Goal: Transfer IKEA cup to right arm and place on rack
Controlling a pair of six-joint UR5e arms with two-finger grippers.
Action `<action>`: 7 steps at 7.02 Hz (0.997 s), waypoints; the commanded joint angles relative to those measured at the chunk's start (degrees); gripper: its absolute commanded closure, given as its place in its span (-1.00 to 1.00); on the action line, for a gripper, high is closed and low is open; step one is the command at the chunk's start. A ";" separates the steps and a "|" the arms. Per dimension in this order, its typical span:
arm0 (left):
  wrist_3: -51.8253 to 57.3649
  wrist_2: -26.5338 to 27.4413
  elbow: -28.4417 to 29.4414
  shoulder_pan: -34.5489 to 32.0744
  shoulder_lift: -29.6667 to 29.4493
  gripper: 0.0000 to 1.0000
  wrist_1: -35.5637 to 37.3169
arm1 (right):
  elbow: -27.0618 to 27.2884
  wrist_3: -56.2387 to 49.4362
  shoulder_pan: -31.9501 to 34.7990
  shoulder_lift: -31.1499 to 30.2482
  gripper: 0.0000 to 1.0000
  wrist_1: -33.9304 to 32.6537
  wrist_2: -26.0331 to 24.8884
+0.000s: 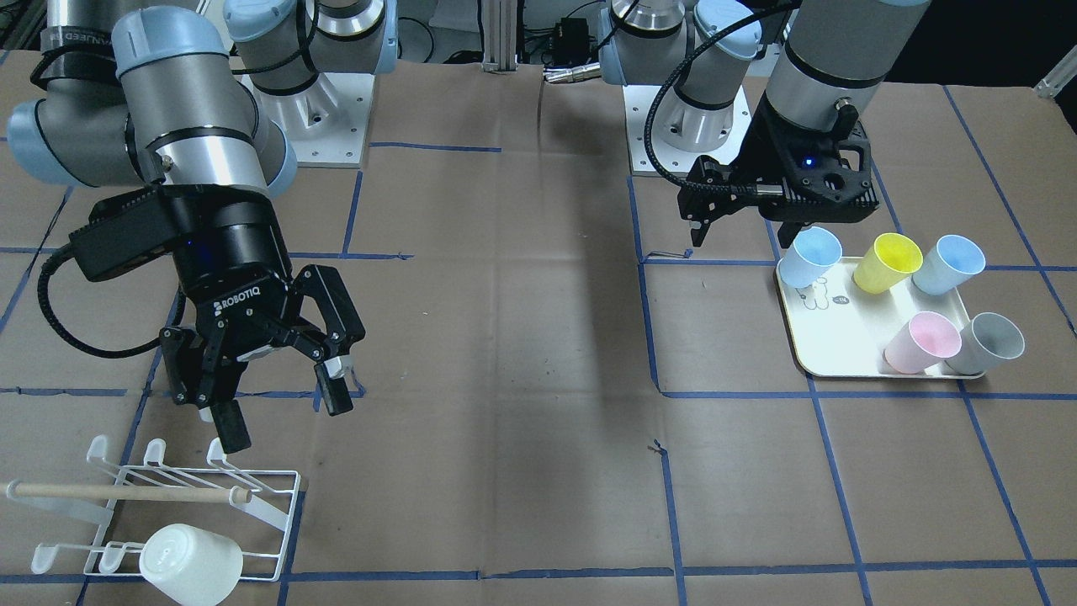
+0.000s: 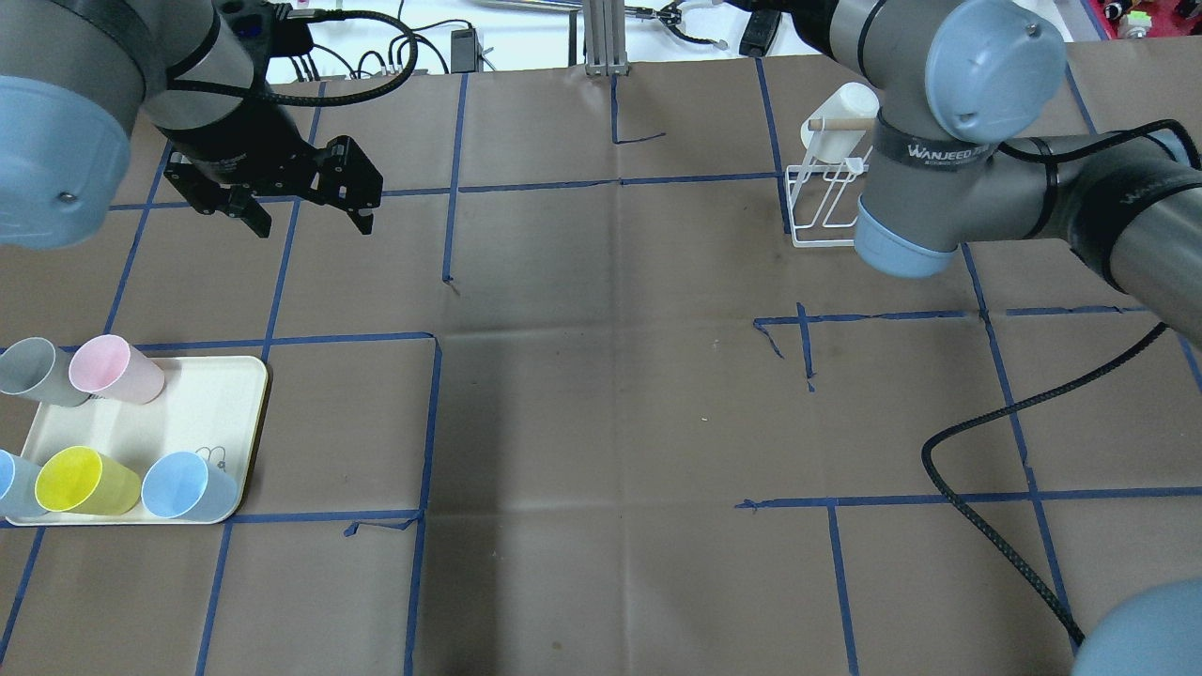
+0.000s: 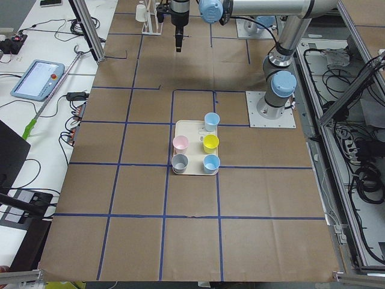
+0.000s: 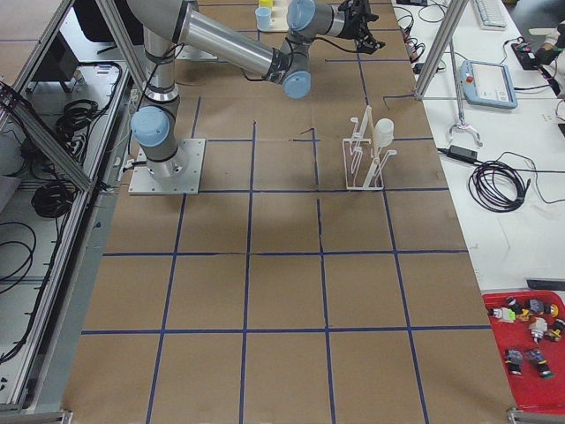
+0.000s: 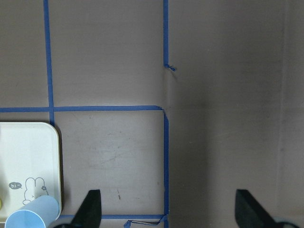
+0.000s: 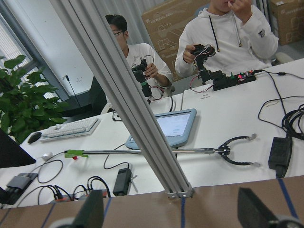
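Right hand, released and empty, is the nearer one. The upright blue cup (image 1: pixel 816 257) stands well below the left one, on the robot's left side.

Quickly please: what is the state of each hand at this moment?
Left hand: open, holding nothing.
Right hand: open, holding nothing.

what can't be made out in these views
Overhead: the right arm covers part of the rack.
Overhead: one blue cup is cut by the left edge.
Front-facing: the white cup hides how it sits on the rack.
Right wrist: faces the desk; no rack or cups in it.
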 commanded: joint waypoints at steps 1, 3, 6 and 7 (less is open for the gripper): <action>0.00 -0.16 0.16 0.01 0.03 -1.00 -0.01 | 2.90 21.56 0.20 -2.94 -1.00 0.05 6.01; 0.00 -0.17 0.16 -0.08 -0.14 -1.00 0.08 | 7.03 29.09 0.29 -4.96 -1.00 0.05 8.13; 0.00 -0.08 -0.01 -0.08 -0.05 -1.00 0.16 | 8.37 35.62 2.39 -5.32 -1.00 -0.04 10.16; 0.00 -0.08 -0.10 -0.08 -0.14 -1.00 0.25 | 8.37 40.60 3.36 -5.41 -1.00 0.05 9.98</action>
